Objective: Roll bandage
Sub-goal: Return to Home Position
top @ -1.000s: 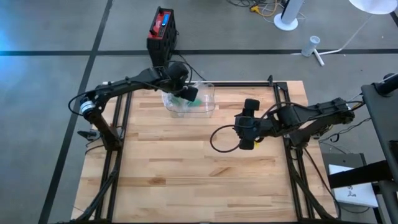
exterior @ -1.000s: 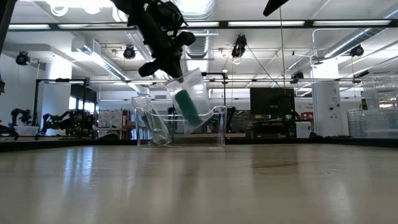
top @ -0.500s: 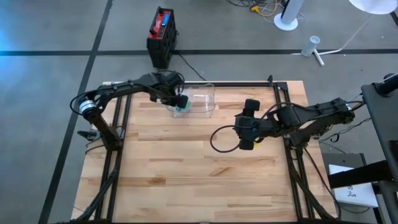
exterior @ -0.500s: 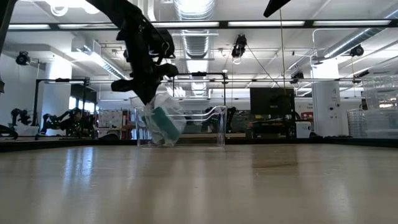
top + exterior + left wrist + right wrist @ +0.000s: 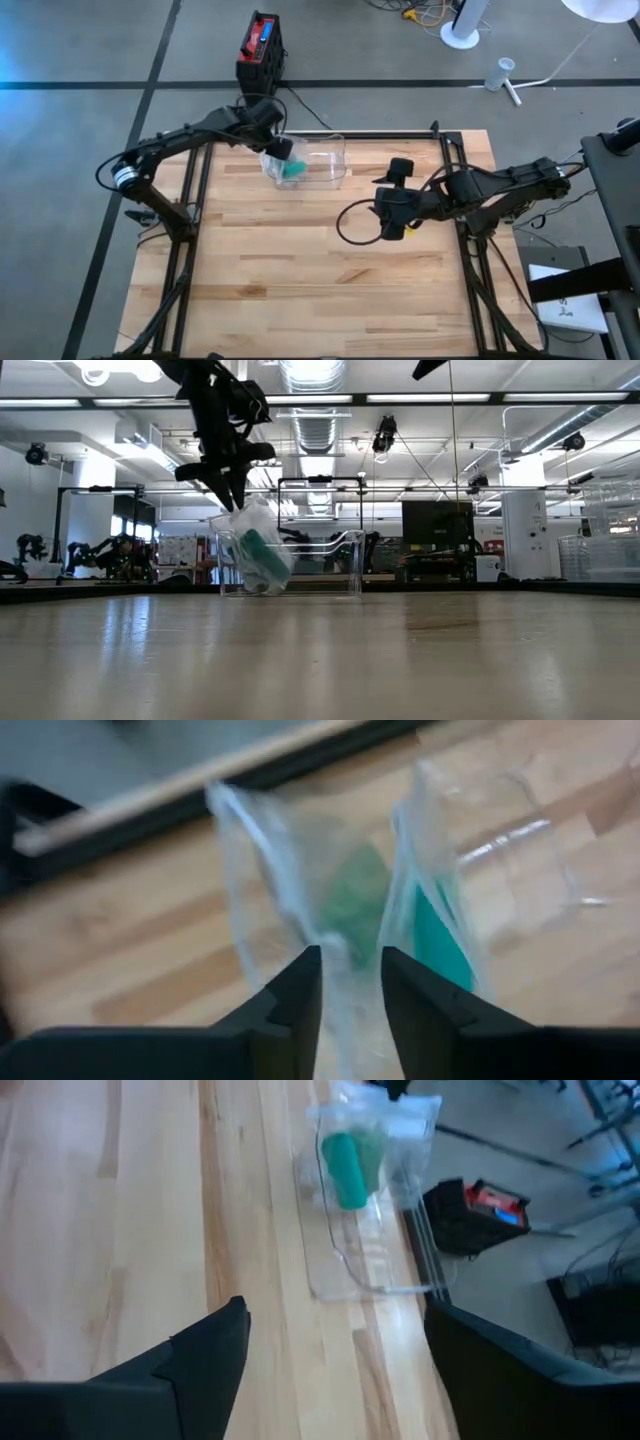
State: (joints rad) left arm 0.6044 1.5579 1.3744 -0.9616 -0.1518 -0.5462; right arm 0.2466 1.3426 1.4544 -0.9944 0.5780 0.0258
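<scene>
A green rolled bandage (image 5: 345, 1155) sits inside a clear plastic bag (image 5: 252, 550). The bag stands upright in the left end of a clear plastic box (image 5: 318, 160) at the table's far side, its bottom down on the box. My left gripper (image 5: 226, 495) hangs just above the bag and points steeply down. In the left wrist view my left gripper (image 5: 350, 970) has its fingers a little apart, with the bag's top film (image 5: 345, 945) between them. My right gripper (image 5: 392, 215) hovers open over the table's middle right, with nothing between its fingers. My left gripper's fingers (image 5: 300, 985) stand on either side of the bag's upper edge, coming from above. A gap shows between them that is wider than the film, and I cannot tell whether either finger touches the bag. The bag stands on its own bottom.
Bare wooden tabletop (image 5: 300, 270) lies near and left of the box. A black cable loop (image 5: 355, 222) hangs by the right arm. Beyond the far table edge a red and black case (image 5: 260, 50) stands on the floor.
My left gripper has carried the bag down and toward the table's left. The bag hung tilted above the box and now stands in the box's left end. The gripper has since tipped and drawn a little toward the far edge.
</scene>
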